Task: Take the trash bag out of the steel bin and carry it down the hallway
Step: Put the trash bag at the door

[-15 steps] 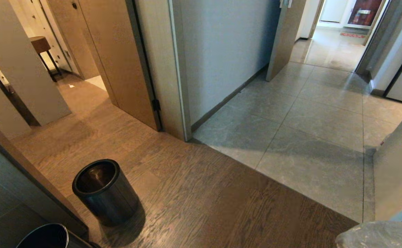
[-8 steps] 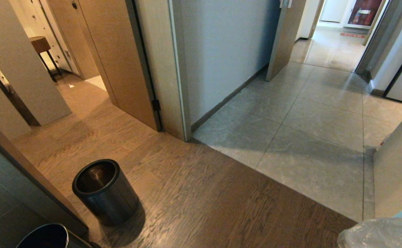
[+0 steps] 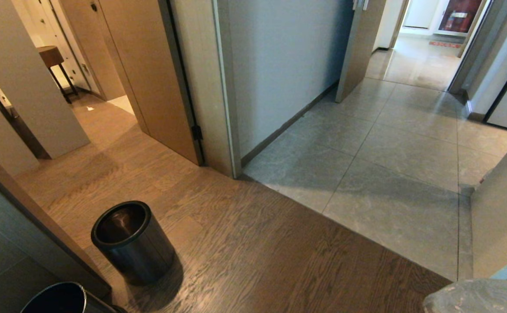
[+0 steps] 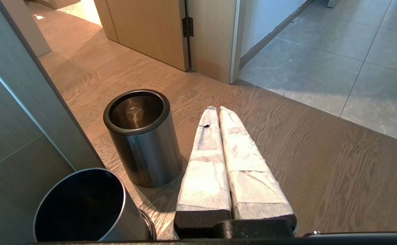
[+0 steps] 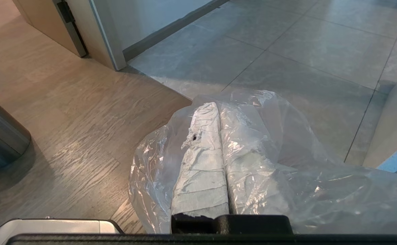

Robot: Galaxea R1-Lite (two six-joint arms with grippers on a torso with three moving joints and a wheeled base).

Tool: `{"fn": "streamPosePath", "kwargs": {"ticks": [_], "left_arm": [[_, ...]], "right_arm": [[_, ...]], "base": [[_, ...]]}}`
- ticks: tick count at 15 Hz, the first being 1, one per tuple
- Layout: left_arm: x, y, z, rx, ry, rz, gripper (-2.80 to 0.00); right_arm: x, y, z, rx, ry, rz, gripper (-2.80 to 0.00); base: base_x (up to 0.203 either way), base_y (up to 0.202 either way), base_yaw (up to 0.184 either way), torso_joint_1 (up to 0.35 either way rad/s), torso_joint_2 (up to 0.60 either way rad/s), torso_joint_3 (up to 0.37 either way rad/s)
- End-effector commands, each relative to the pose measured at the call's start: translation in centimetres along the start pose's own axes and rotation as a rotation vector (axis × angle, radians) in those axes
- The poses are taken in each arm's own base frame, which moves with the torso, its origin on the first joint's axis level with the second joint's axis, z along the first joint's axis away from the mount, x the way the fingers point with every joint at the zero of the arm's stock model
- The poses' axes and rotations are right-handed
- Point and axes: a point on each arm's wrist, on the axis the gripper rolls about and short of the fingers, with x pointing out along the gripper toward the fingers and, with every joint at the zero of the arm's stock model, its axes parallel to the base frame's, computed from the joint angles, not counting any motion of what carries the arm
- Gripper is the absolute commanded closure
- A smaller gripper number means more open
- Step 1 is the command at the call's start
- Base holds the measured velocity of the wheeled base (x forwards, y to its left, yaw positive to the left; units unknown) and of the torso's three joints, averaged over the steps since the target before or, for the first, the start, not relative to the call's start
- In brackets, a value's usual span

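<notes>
trash bag (image 5: 286,177): crinkly see-through plastic, out of the bin and draped over the right gripper; in the head view it's just a pale lump at the bottom right corner (image 3: 479,298). Can't really make out what's inside it from here.
right gripper (image 5: 217,106): wrapped jaws pressed together, plastic bunched over and around them. Looks like they're pinching the film, though the exact spot where they bite is hidden under the folds.
steel bin (image 4: 140,136): dark brushed cylinder with a black rim, standing upright on the wood floor, no liner in it, bare metal bottom visible. In the head view it sits low on the left (image 3: 131,243), well apart from the bag.
left gripper (image 4: 217,109): jaws together, nothing in them, hanging just beside the steel bin without touching it.
second bin (image 4: 79,207): another shiny round container right next to the steel one, closer to the robot, against the grey wall panel (image 4: 11,112).
wood floor (image 3: 244,252): brown planks under both bins.
hallway (image 3: 392,143): grey stone tiles starting where the wood ends, running off ahead to the right past a pale wall (image 3: 279,65) and wooden door frames.
</notes>
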Motion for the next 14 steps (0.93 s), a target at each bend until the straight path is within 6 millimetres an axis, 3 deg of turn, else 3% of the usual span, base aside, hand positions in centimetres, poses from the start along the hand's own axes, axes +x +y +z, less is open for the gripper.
{"fn": "streamPosePath", "kwargs": {"ticks": [1, 14], "left_arm": [[0.09, 0.00, -0.34, -0.001, 0.012, 0.000, 0.00], [0.09, 0.00, -0.34, -0.001, 0.012, 0.000, 0.00]], "right_arm": [[0.01, 0.00, 0.01, 0.000, 0.001, 0.000, 0.00], [0.01, 0.00, 0.01, 0.000, 0.001, 0.000, 0.00]], "base": [[0.000, 0.000, 0.000, 0.000, 0.00, 0.000], [0.000, 0.000, 0.000, 0.000, 0.00, 0.000]]}}
